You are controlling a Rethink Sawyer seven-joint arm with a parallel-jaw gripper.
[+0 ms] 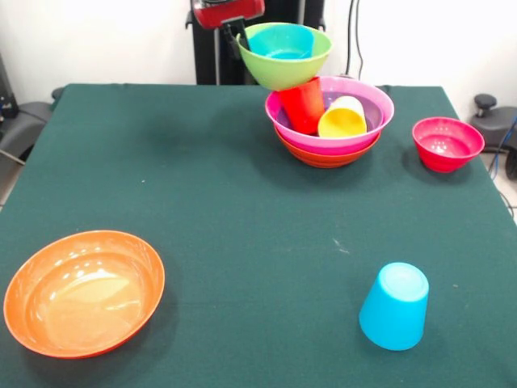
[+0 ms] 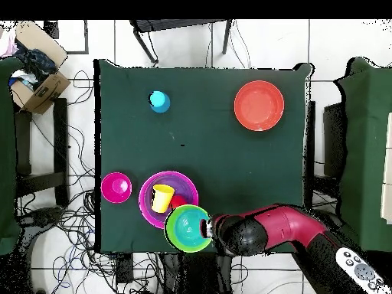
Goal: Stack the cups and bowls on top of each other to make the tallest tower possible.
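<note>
Gripping: the red-and-black gripper (image 1: 239,39) is pinching the rim of the glossy lime green plastic bowl (image 1: 284,65), one finger inside the wall, one outside, clamped on it.
Carrying: a small blue bowl (image 1: 283,42) is sitting nested inside the green one.
Hovering: the green bowl is hanging tilted over the tower (image 1: 329,121) near the table's pedestal-side edge, seemingly touching the leaning, mouth-up red plastic tumbler (image 1: 303,105).
Tower: a purple bowl (image 1: 378,103) is nesting in magenta and orange bowls, holding the red tumbler and a yellow tumbler (image 1: 342,120) lying on its side.
Waiting: a small crimson bowl (image 1: 447,143) beside the tower; a large orange bowl (image 1: 83,292) and an upturned light blue tumbler (image 1: 394,305) toward the opposite edge.
Handling: these are looking light, stiff and slippery; a rim pinch suits them, but balancing on a narrow cup is probably risking a slide.
</note>
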